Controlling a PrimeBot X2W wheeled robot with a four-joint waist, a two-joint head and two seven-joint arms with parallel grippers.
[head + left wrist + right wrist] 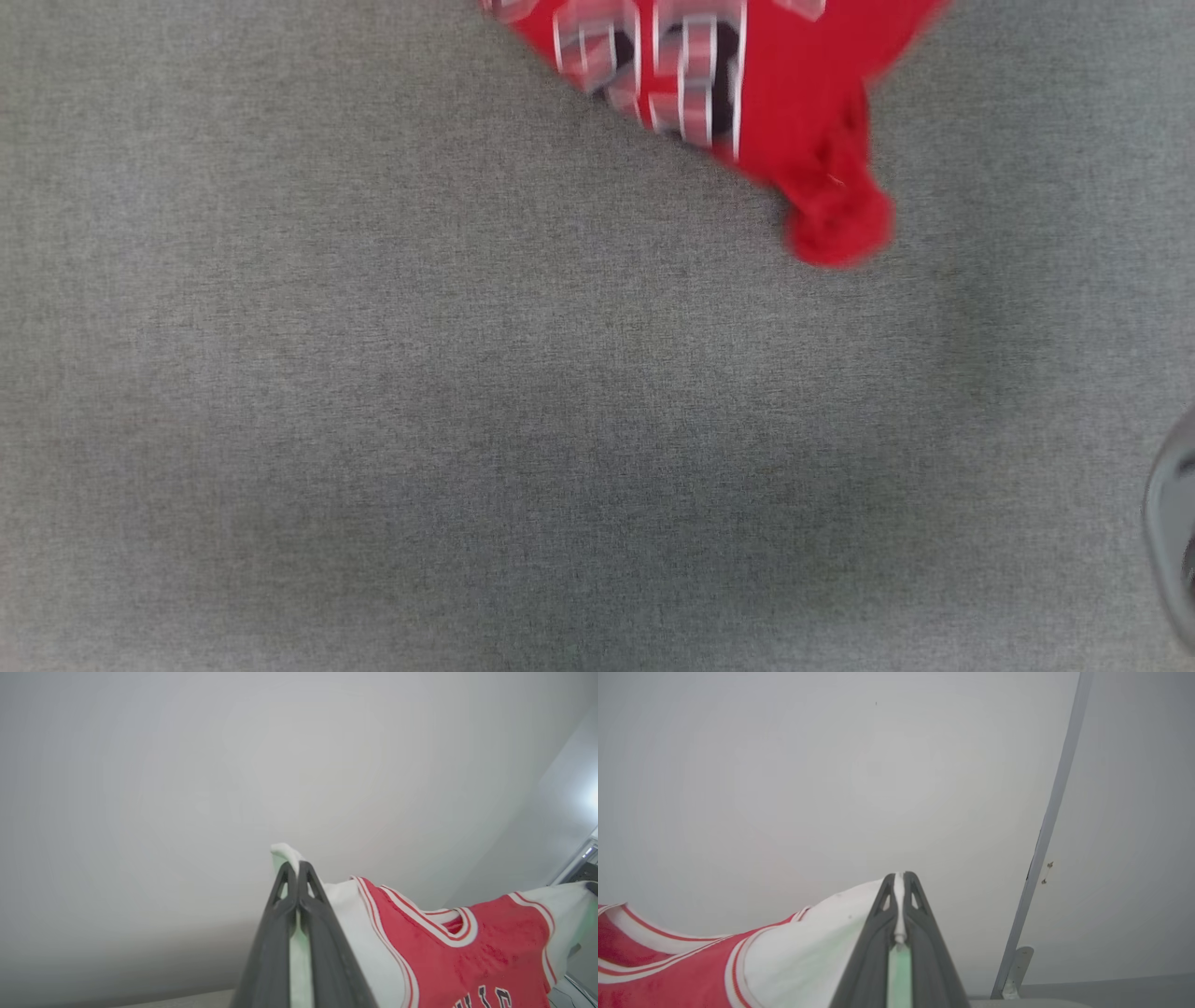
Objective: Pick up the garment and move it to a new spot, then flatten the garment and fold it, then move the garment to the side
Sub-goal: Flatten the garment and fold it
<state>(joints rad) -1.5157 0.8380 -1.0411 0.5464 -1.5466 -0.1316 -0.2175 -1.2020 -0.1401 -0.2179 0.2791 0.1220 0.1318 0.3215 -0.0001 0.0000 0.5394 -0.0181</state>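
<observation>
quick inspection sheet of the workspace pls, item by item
surface: grey woven cloth-covered surface, flat, soft shadow low in the head view.
job's things: red thin-fabric T-shirt with white sleeves and striped trim, held up between both grippers, blurred in the head view, lower corner bunched, not folded.
clutter: dark grey rounded object at the head view's right edge, cut off, cannot identify.
grippers: left gripper, jaws shut on one white sleeve; right gripper, jaws shut on the other.
cables: thin dark cables at the left wrist view's lower right edge.
surroundings: plain pale wall; grey upright strip against it.
</observation>
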